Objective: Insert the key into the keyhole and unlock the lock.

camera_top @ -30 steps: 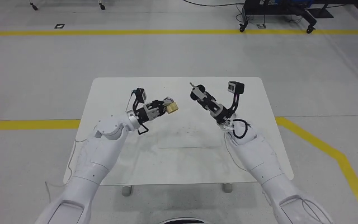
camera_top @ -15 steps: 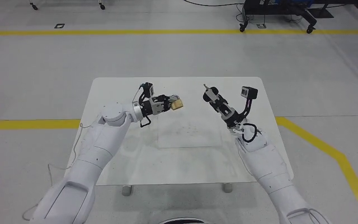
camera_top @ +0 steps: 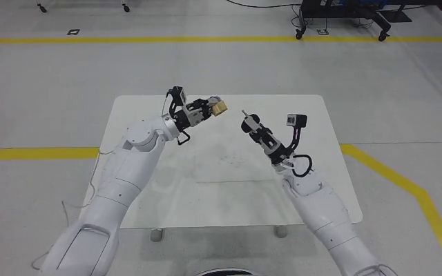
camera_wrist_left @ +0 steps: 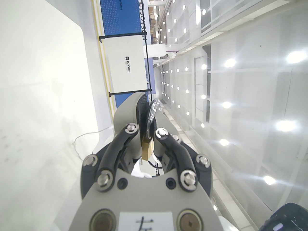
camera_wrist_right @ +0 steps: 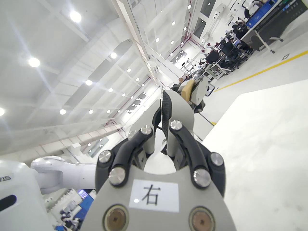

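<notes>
Both arms are hanging raised over the far half of the white table (camera_top: 207, 200) as I am running the rig, their tips facing each other. The left gripper (camera_top: 211, 107) is clamping a brass padlock (camera_top: 219, 107) over the table's far edge, a little left of its middle. Its fingers are drawn in tight on the lock. In the left wrist view the steel shackle is sitting between the pads, and the brass body is showing in the gap between the two fingers. The right gripper (camera_top: 247, 121) is hovering over the table's far half, right of its middle. Its fingers are pressed together on a small metal key (camera_top: 243, 112), whose thin blade is poking out past the fingertips toward the padlock. In the right wrist view the key is showing edge-on, so I am taking the dark part between the pads for its head without being sure. Key and padlock are facing each other near but apart above the table, the blade tip not yet touching the lock body.
</notes>
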You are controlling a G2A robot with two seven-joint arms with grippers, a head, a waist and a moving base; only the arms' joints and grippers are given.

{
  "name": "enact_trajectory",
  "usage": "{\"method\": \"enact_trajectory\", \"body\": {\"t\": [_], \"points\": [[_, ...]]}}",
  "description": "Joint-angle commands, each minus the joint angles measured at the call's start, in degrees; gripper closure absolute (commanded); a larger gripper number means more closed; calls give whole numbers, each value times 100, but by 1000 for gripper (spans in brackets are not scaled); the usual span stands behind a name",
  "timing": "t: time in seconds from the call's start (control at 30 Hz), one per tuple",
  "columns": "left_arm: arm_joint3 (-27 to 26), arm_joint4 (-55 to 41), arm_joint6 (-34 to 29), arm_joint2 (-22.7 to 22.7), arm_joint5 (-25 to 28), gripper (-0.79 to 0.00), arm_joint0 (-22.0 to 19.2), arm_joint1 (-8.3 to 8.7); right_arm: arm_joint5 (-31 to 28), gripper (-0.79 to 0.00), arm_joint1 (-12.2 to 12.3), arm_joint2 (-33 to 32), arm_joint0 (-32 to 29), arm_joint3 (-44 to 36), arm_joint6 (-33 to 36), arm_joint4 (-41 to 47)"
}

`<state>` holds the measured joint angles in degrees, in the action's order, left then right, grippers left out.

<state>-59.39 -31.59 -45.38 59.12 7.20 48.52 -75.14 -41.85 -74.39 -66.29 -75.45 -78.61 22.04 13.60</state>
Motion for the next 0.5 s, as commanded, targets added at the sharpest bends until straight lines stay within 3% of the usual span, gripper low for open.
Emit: {"method": "enact_trajectory", "body": {"t": [0.0, 0.1, 0.33, 0.47], "points": [[-16, 243, 102, -64, 16, 0, -11, -8, 320, 0, 9, 46, -45, -42, 326, 469], [-72, 510, 366, -115, 110, 0, 0, -21, 629, 0, 15, 84, -79, -9, 546, 685], [-219, 930, 605, -238, 205, 0, 59, -50, 841, 0, -81, 322, -41, 165, 61, 721], [-265, 1027, 638, -212, 197, 0, 87, -48, 976, 0, -122, 436, 91, 386, 587, 1438]]}}
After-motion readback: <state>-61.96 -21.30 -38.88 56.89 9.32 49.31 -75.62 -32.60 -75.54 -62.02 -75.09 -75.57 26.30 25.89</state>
